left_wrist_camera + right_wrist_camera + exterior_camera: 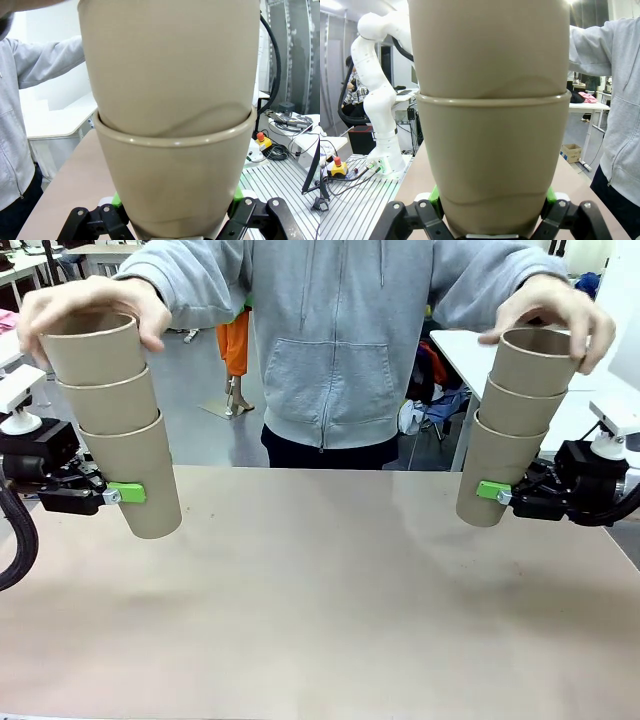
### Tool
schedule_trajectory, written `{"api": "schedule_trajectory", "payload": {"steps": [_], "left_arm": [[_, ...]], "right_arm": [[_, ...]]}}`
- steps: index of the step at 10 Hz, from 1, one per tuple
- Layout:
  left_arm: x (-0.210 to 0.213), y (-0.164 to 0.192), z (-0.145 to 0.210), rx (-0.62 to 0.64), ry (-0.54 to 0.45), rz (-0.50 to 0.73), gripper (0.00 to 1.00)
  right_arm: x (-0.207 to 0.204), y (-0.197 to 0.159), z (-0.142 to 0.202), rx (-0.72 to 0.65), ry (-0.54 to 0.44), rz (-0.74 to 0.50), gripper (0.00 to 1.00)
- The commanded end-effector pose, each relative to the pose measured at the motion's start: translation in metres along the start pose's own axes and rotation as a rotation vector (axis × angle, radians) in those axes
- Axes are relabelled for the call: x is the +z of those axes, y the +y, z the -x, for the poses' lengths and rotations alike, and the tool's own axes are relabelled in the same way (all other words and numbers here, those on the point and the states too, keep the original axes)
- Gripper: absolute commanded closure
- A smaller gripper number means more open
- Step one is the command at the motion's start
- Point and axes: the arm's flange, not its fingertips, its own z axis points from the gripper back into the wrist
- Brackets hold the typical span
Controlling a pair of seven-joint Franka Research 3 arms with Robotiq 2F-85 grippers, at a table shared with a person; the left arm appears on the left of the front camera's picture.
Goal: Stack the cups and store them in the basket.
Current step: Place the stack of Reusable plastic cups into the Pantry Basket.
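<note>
Nearly upright cups, mouths up

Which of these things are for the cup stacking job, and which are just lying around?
For the job:
- left stack of cups, in the left gripper
- right stack of cups, in the right gripper
- the person's hands, on the top cups

Just lying about:
- yellow box with a red button
- cardboard box on the floor

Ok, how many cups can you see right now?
6: three nested in the left stack, gripped by the left gripper; three in the right stack, gripped by the right gripper. More could be nested inside, unseen.
</note>
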Motion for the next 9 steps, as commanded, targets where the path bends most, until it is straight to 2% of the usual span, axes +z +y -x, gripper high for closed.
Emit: {"api": "schedule_trajectory", "payload": {"steps": [1, 9], "left_arm": [[0.0015, -0.0015, -0.0054, -0.001, -0.009, -0.003, 0.15], [0.0015, -0.0015, -0.0054, -0.001, -0.009, -0.003, 0.15]], "right_arm": [[-0.0005, 0.0001, -0.0034, 0.011, -0.002, 0.001, 0.17], [-0.0005, 0.0001, -0.0034, 0.011, -0.002, 0.001, 0.17]]}}
